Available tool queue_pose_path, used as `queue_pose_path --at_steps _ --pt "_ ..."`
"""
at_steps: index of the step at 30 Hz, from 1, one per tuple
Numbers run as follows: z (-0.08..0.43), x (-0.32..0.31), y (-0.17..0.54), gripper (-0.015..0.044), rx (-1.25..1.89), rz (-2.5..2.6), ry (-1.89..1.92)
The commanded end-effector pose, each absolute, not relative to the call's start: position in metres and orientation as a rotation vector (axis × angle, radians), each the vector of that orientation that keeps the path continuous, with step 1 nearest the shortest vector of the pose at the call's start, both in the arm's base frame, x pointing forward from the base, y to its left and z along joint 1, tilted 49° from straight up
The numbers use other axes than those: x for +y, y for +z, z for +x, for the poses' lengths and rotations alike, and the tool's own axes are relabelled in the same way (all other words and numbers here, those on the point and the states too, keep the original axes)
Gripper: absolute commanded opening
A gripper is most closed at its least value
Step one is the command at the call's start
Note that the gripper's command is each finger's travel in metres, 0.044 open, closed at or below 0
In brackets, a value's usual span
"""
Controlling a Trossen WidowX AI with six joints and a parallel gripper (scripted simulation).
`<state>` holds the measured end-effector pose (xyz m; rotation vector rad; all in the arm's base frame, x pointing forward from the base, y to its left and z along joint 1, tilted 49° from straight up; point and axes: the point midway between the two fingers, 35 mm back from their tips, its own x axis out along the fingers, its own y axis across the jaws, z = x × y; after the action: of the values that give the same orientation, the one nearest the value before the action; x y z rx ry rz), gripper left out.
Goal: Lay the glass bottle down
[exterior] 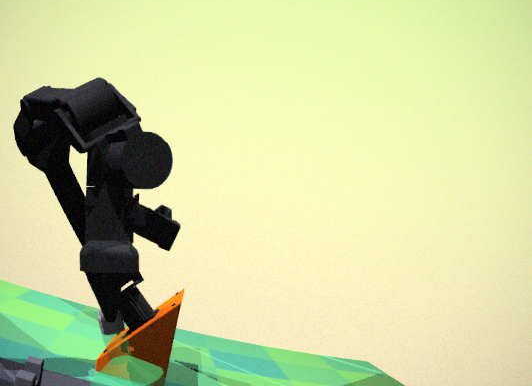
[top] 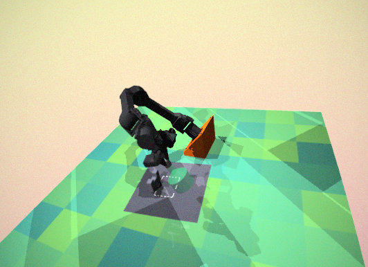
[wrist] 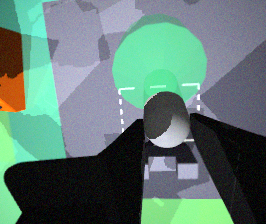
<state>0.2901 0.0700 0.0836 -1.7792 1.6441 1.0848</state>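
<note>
The green see-through glass bottle hangs tilted, its grey-white cap end up and its wide body lower. My gripper is shut on the cap end. In the wrist view the body lies beyond the cap and partly overlaps the far side of the dashed outline. The grey U-shaped rest stands beside the outline, dark in the top view, partly hidden by the fingers in the wrist view. Exact height above the mat is hard to tell.
A grey mat bears the outline and the rest. The orange wedge-shaped base of the arm stands just behind the mat. Shadows cross the green patchwork table.
</note>
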Motion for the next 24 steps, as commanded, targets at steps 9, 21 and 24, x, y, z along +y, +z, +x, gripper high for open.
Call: queue_pose_path --at_steps 9,21,24 --pt "0.2922 0.0592 0.0924 0.0125 1.641 -1.775 1.091" --pt "0.2935 0.0540 0.0961 0.0125 1.628 -1.763 1.112" --pt "0.2938 0.0527 0.0970 0.0125 1.625 -1.760 1.117"
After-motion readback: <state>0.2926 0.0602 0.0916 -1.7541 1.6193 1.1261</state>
